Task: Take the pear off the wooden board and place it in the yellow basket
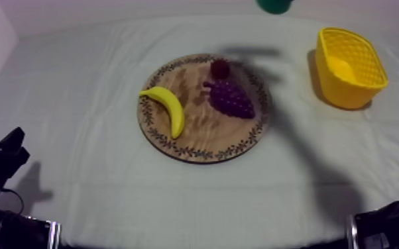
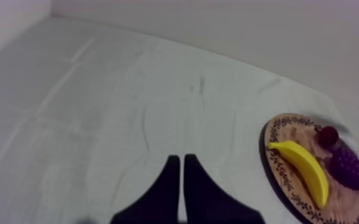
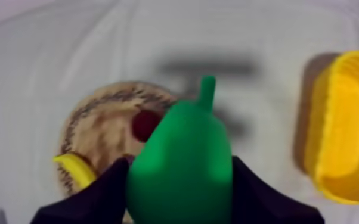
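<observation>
Under the held pear (image 3: 182, 161), creased grey-white cloth (image 2: 128, 107) carries board (image 3: 101, 134) and basket (image 3: 316, 149).

A grey-white cloth (image 1: 109, 192) is covering my table (image 1: 76, 79) and is lying in soft creases. A pale wall (image 1: 109, 10) is standing behind its far edge, and soft shadows (image 1: 321, 179) are falling on the cloth.

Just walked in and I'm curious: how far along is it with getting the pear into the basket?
Done: the pear is off the board, where banana, grapes and small red fruit lie. In hand: the right gripper is shut on the pear, holding it above the table. Still to do: carry it over the basket and release. The left gripper rests shut.
</observation>
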